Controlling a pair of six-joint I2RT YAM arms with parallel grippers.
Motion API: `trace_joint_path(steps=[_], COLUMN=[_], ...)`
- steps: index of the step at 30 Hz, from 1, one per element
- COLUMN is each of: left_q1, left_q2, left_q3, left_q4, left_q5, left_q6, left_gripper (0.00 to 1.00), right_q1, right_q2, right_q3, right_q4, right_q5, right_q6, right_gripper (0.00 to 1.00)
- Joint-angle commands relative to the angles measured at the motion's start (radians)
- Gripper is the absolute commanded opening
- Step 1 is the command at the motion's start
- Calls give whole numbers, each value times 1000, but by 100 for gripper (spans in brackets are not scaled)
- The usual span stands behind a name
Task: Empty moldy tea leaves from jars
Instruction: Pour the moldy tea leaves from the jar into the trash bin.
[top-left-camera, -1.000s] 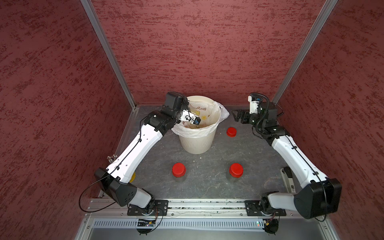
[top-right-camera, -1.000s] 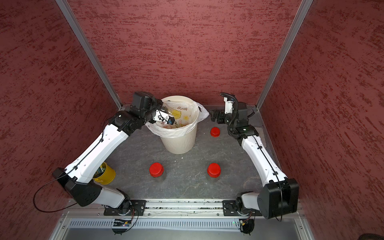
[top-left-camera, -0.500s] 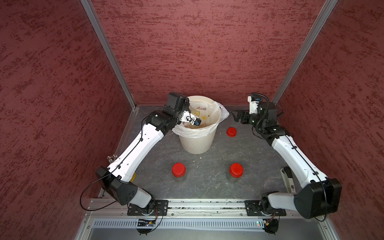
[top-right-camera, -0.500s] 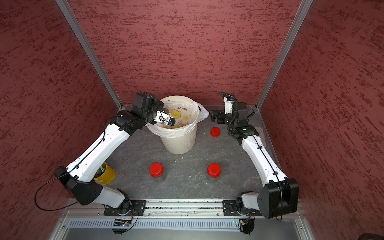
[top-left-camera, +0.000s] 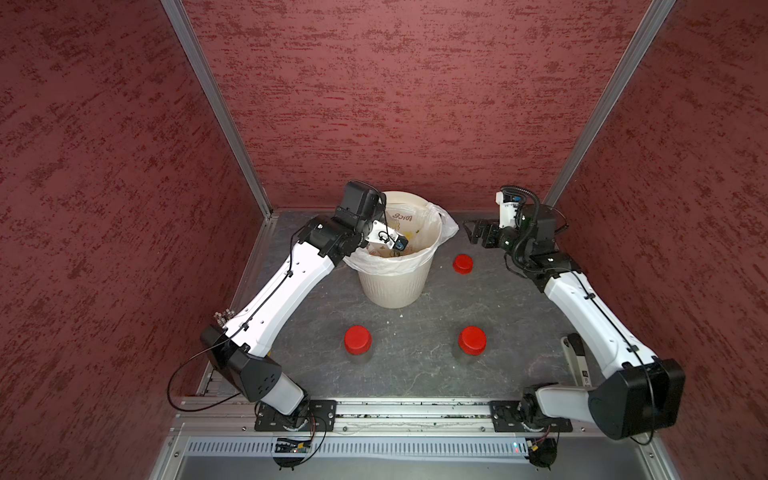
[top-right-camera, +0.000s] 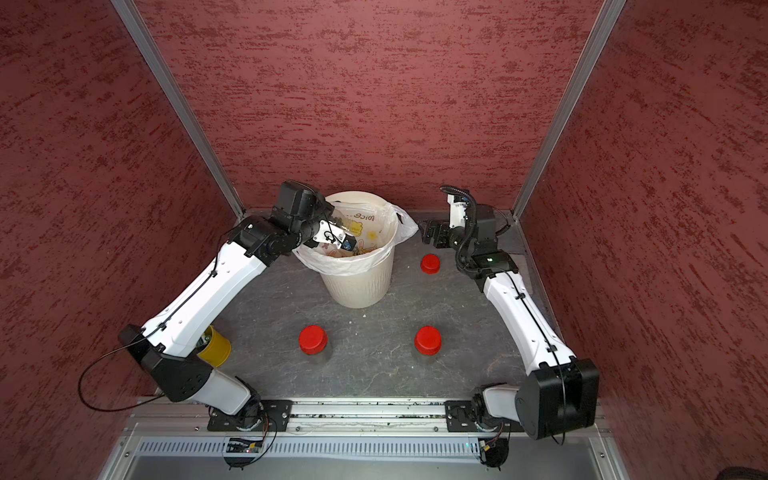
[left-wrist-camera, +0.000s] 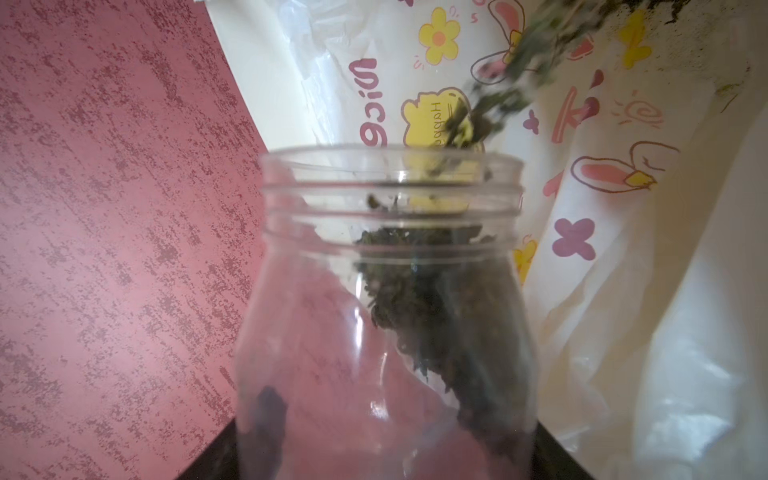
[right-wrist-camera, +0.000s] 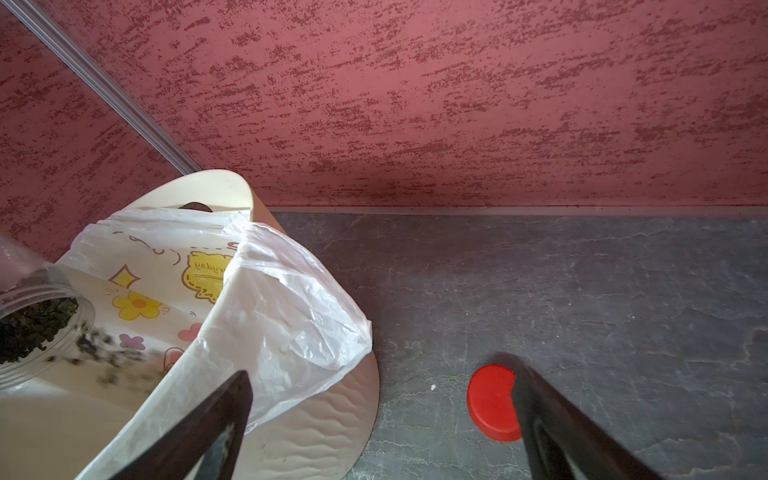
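The left wrist view gives what the top views cannot: the lidless clear plastic jar (left-wrist-camera: 386, 316) fills the frame, tipped mouth-first toward the white printed bag (left-wrist-camera: 623, 291). Dark green tea leaves (left-wrist-camera: 432, 316) are heaped along 1 side, and a blurred stream of them leaves the threaded rim. In both top views the left gripper (top-left-camera: 392, 243) reaches over the rim of the cream ribbed bin (top-left-camera: 390, 286), pinched on that jar. The right wrist view catches the same pour from the side — leaves dropping inside the bag.

The right gripper (top-left-camera: 473, 236) hangs beside the bin, jaws spread wide and empty. In its own view 1 finger partly covers a loose round red lid (right-wrist-camera: 492, 403) on the dark grey tabletop (right-wrist-camera: 582, 291).

Nearer the front stand a red-lidded clear jar (top-left-camera: 357, 338) on the left and a second red-lidded jar (top-left-camera: 472, 340) on the right, well apart. A yellow cylinder (top-right-camera: 216, 347) shows plainly in a top view only — the left arm hides most of it.
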Motion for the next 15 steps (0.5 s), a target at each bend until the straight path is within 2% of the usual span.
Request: trace_joint_path(steps=[1,9,15], left_q1=[-13,3,16], left_q2=[7,-25,6], left_q3=[78,-22,94], left_q4=[-2,0,-9], left_q5=[-16,-8,-1], left_q6=[22,0,27], left_gripper=[66,66,66], right_q1=[-7,-7,-8], right_q2=[-19,-25,-21], right_q3=[29,25,45], right_q4=[-1,5,6], right_q5=[-3,-6,-6], right_q6=[-7,-4,-7], right_gripper=[99,99,99])
